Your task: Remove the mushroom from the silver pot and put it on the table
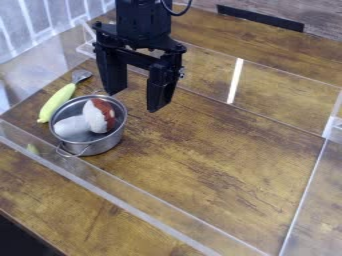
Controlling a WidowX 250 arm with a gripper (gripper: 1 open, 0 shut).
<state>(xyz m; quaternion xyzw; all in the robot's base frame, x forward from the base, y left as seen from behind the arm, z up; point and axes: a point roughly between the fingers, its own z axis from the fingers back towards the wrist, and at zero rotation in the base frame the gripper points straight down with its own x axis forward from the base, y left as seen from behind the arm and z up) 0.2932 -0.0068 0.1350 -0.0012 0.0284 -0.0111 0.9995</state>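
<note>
In the one camera view, the mushroom [86,120] lies inside the silver pot [84,146], its white stem toward the left and its reddish-brown cap toward the right, so its long axis runs roughly across the picture. The gripper [134,82] hangs above and to the right of the pot, pointing down, its fingers spread apart and holding nothing. It must travel left and down to reach the mushroom. A utensil with a yellow-green handle lies just beside the pot's left rim. The table [227,150] to the right offers bare wood; clear walls [241,80] edge it.
</note>
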